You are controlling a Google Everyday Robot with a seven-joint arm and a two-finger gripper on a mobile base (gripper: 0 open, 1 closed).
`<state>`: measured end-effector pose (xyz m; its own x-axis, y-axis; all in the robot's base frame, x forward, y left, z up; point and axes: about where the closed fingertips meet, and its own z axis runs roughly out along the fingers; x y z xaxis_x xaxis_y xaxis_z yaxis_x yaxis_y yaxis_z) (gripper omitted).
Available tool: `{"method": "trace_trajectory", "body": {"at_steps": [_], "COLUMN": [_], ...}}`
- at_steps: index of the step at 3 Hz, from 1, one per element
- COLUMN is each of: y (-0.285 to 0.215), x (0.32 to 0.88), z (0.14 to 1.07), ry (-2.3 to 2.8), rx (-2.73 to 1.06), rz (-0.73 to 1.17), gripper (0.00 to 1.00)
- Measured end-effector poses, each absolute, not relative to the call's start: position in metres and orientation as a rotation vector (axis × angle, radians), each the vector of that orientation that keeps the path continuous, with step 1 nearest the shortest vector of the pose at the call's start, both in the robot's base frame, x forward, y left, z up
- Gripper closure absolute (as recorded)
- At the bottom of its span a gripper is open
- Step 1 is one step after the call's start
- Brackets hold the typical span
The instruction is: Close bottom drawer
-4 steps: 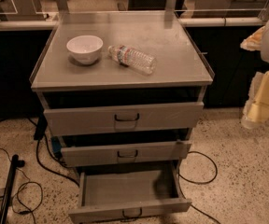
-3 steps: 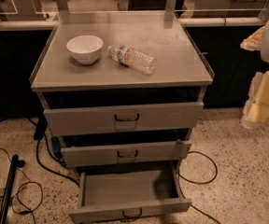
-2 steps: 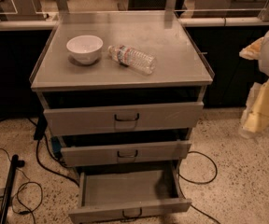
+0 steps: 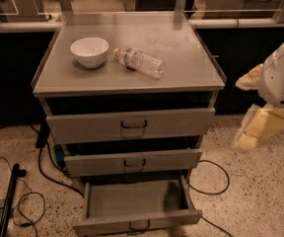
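Note:
The bottom drawer [image 4: 137, 201] of the grey metal cabinet stands pulled far out, an empty shallow tray. Its slim front panel [image 4: 107, 226] sits at the lower edge of the camera view, with a small dark handle [image 4: 139, 225] at its centre. My gripper [image 4: 258, 127], yellowish under a white arm [image 4: 280, 78], hangs in the air to the right of the cabinet. It is level with the upper two drawers and touches nothing.
The top drawer [image 4: 132, 125] and middle drawer [image 4: 132, 162] each stand slightly out. A white bowl [image 4: 89, 51] and a lying plastic bottle [image 4: 139, 62] rest on the cabinet top [image 4: 181, 48]. Black cables [image 4: 211, 181] and a dark pole [image 4: 6, 201] lie on the speckled floor.
My gripper and arm have moved a little down and to the left, closer to the cabinet's right side. The drawers, bowl and bottle have not moved.

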<state>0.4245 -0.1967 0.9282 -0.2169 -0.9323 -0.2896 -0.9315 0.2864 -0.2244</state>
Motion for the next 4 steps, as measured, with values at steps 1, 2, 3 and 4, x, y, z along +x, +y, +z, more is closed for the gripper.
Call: {"method": "trace_trajectory", "body": {"at_steps": [1, 2, 3, 4], "y": [-0.178, -0.179, -0.179, -0.179], "x": [0.42, 0.414, 0.414, 0.414], "z": [0.899, 0.868, 0.866, 0.866], "ry": [2.165, 2.198, 2.201, 2.201], "rx": [-1.68, -1.669, -1.669, -1.669], "rz": [0.083, 0.16, 0.165, 0.165], "gripper": [0.44, 0.67, 0.91, 1.0]}}
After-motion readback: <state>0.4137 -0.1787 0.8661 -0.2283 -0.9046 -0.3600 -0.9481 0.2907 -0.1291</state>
